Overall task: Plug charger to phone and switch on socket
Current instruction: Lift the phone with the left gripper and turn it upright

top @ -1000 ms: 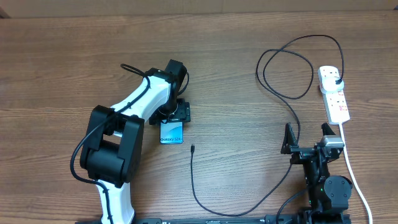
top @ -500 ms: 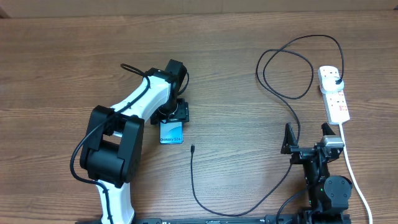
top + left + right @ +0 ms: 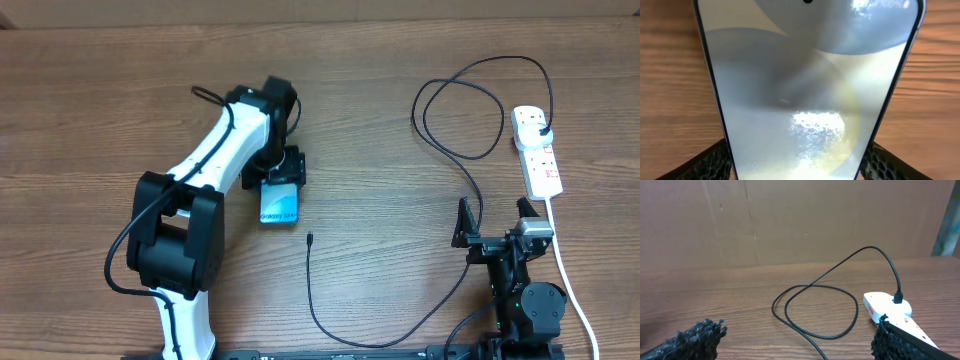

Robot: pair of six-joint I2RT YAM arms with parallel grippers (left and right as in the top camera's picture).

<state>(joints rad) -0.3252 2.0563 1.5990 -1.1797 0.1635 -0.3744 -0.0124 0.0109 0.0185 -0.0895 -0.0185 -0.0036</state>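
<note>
Left of centre, left gripper point(image 3: 281, 186) clamps the phone point(image 3: 280, 206); the charger point(image 3: 309, 270) tip lies loose at its 4 o'clock; right gripper point(image 3: 492, 224) gapes empty, socket point(image 3: 537, 152) at its 1 o'clock

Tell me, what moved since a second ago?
The left arm drew back a little toward the far side of the table. The phone, clamped between its jaws, went along, ending slightly farther from the charger tip. The phone was newly grabbed; nothing was let go. The charger, the power strip and the right arm stayed put.
</note>
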